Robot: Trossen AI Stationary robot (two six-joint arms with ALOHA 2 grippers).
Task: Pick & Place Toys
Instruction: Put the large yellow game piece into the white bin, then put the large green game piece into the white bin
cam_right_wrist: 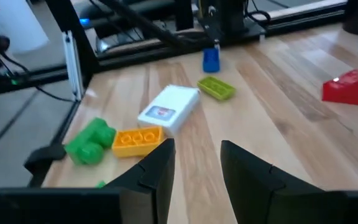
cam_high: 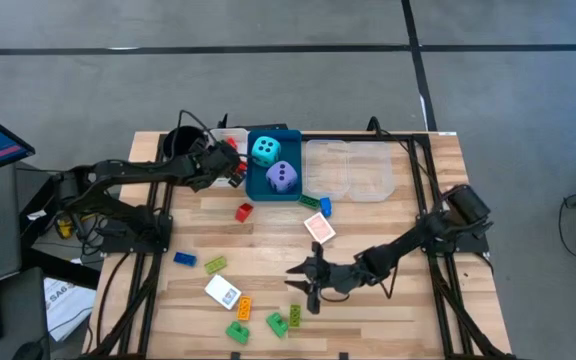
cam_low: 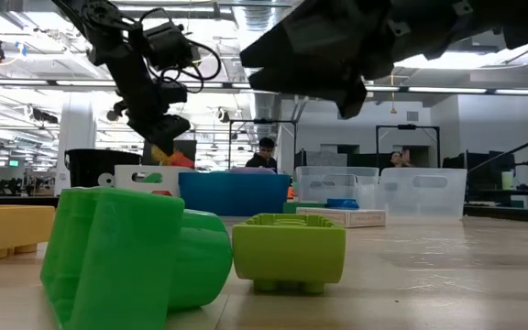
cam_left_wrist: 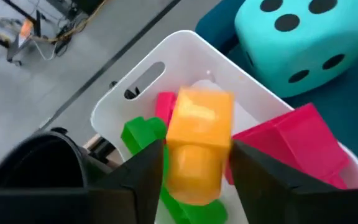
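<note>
My left gripper [cam_high: 234,166] is at the table's far left, over a white tray [cam_left_wrist: 185,46], shut on an orange brick [cam_left_wrist: 197,134]. In the tray lie a green brick [cam_left_wrist: 138,132] and a red brick [cam_left_wrist: 297,143]. A blue tray [cam_high: 290,192] next to it holds a cyan die [cam_high: 264,150] and a purple die [cam_high: 282,177]. My right gripper [cam_high: 299,283] is open and empty above the table's near middle. An orange brick [cam_right_wrist: 137,139], a white card [cam_right_wrist: 169,107] and a green brick [cam_right_wrist: 91,142] lie beyond its fingers. My left gripper pinches the orange brick's two opposite sides [cam_left_wrist: 174,163] between its two fingers, near the brick's lower end. The fingers [cam_low: 165,128] come from above, slanting down. The brick hangs over the white tray's inside; whether it touches the bricks below, I cannot tell.
Two clear trays [cam_high: 350,168] stand at the far right of the blue tray, a black round cup [cam_high: 179,143] at the far left. Loose on the table lie a red brick [cam_high: 244,212], a blue brick [cam_high: 185,259], a pink-white card [cam_high: 319,228] and green bricks [cam_high: 238,331] near the front edge.
</note>
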